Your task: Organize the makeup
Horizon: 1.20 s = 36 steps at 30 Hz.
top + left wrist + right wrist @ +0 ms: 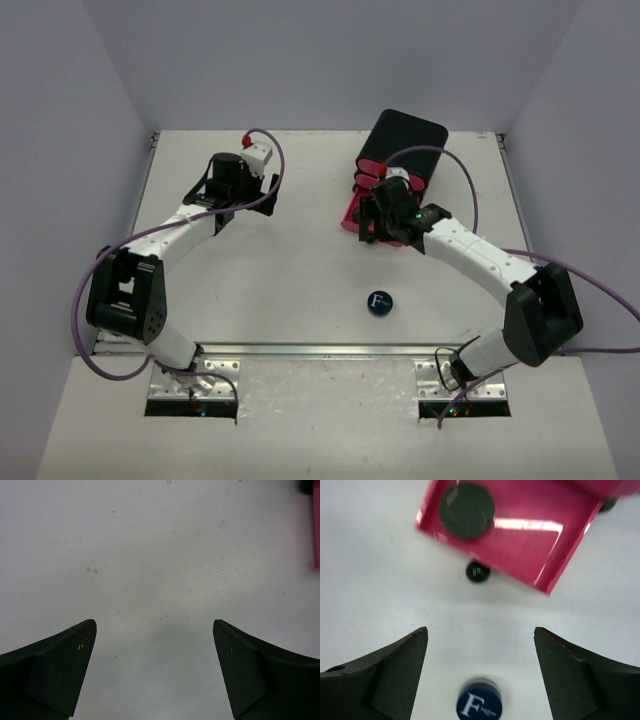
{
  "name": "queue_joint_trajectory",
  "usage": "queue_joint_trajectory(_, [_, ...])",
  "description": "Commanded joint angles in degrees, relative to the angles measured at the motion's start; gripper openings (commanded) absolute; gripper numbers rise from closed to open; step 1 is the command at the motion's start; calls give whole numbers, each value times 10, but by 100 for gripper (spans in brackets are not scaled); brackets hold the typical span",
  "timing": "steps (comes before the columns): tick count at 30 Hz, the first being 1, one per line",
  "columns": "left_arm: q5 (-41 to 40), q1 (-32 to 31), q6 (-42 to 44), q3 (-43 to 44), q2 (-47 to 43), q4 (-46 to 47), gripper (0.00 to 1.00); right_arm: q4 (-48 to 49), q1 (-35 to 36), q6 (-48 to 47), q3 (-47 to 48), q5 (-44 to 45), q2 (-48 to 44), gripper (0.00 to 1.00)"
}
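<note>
right pincer (481,635): black fingers (395,670) spread wide, nothing between them, hanging over the white tabletop (300,260). in the right wrist view the round blue compact with a white "f" on its lid (479,706) lies flat on the table at 6 o'clock from the pincer's mid-gap. it is centred between the two fingers and touches neither; its image is slightly blurred. at 12 o'clock from the gap is an open glossy pink plastic drawer (530,550), pulled out and tilted in frame. a flat round black compact (467,511) rests inside it near its 10 o'clock corner. a small round black knob (478,572) shows just beside the drawer's near edge, also at 12 o'clock from the gap. from above, the blue compact sits alone on open table at 6 o'clock from the right wrist, near it but apart. the black box with pink drawers (400,150) is at 12 o'clock from that wrist. left pincer (155,625): fingers also wide apart, holding nothing, over bare scuffed table. only a sliver of pink (316,535) shows at the 2 o'clock edge of its view. the blue compact lies well away from it, at about 4 o'clock in the top view.
</note>
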Motion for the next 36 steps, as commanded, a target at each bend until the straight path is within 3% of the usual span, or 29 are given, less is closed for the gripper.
queue_joint_trajectory(1, [10,8,0,6,-6,18,100,-100,40,-14,-59,-44,-18,86])
queue_joint_trajectory(6, [12,7,-1,8,-1,15,100,-122,109,16,-111,-71,-53,87])
queue_joint_trajectory(11, [8,7,0,4,-2,13,100,-87,117,55,-176,-92,-69,88])
queue_joint_trajectory(21, [9,8,1,1,1,11,100,-25,136,76,-204,-84,19,86])
queue_joint_trajectory(26, [10,7,1,1,5,11,100,-8,135,82,-207,-49,21,59])
queue_joint_trajectory(29, [12,7,1,2,8,9,100,-8,136,72,-195,-42,21,57])
queue_joint_trajectory(33, [13,8,3,2,9,8,100,-18,136,57,-174,-40,28,43])
queue_joint_trajectory(36, [14,7,3,3,10,8,100,-20,136,32,-151,-29,0,42])
